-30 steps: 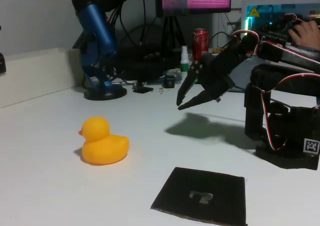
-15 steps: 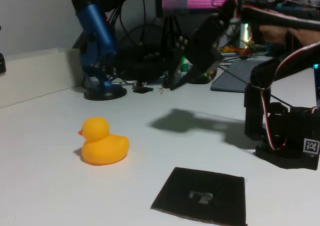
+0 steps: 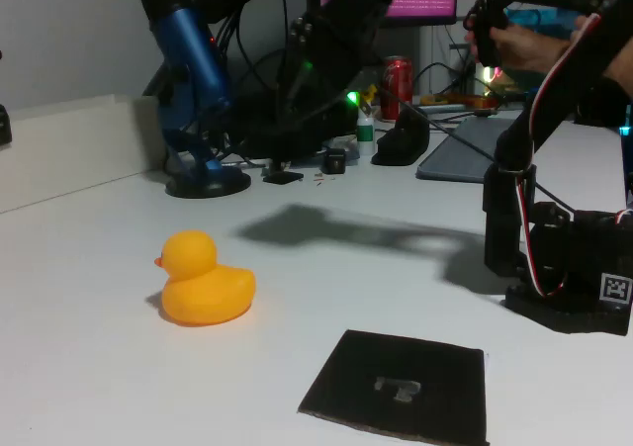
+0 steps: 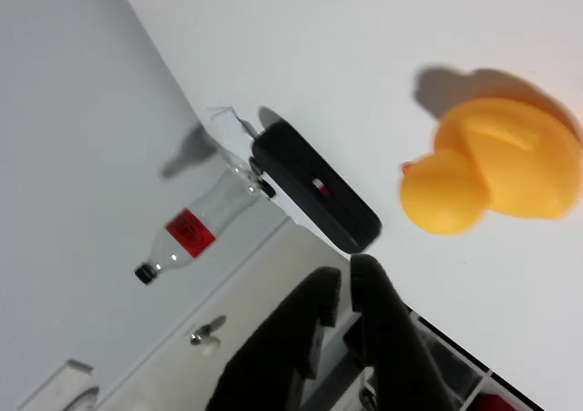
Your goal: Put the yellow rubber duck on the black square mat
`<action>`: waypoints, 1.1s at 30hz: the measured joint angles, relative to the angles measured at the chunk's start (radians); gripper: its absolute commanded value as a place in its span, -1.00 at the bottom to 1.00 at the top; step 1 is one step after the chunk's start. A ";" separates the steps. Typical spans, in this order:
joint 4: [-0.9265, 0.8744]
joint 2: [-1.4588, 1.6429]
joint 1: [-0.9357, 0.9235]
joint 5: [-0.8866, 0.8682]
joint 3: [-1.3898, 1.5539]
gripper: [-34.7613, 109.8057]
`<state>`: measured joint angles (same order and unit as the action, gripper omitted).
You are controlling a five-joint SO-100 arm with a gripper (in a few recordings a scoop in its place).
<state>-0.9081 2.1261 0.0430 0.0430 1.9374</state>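
Observation:
The yellow rubber duck sits upright on the white table at the left, beak pointing left. The black square mat lies flat near the front edge, well right of the duck, with a pale mark at its centre. My gripper hangs high over the table's back, above and behind the duck, far from both. In the wrist view its dark fingertips stand together at the bottom with nothing between them. The duck shows at the right of that view, apart from the gripper.
A blue microphone on a round stand, a red can and dark cables crowd the table's back. My arm's base stands at the right. A flat black device and a bottle show in the wrist view.
My arm has lifted and swung left, from low over the table's right middle to high over the back clutter. Its shadow slid left. Duck and mat stayed put.

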 measured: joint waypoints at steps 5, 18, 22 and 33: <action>0.000 -0.132 0.000 0.000 -0.155 -0.51; 0.000 -0.364 0.000 0.000 -0.454 -0.51; 0.000 -0.408 0.000 0.000 -0.528 -0.51; -0.005 -0.571 0.000 0.000 -0.689 -0.51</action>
<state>-0.9127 1.5555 0.0430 0.0430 1.2487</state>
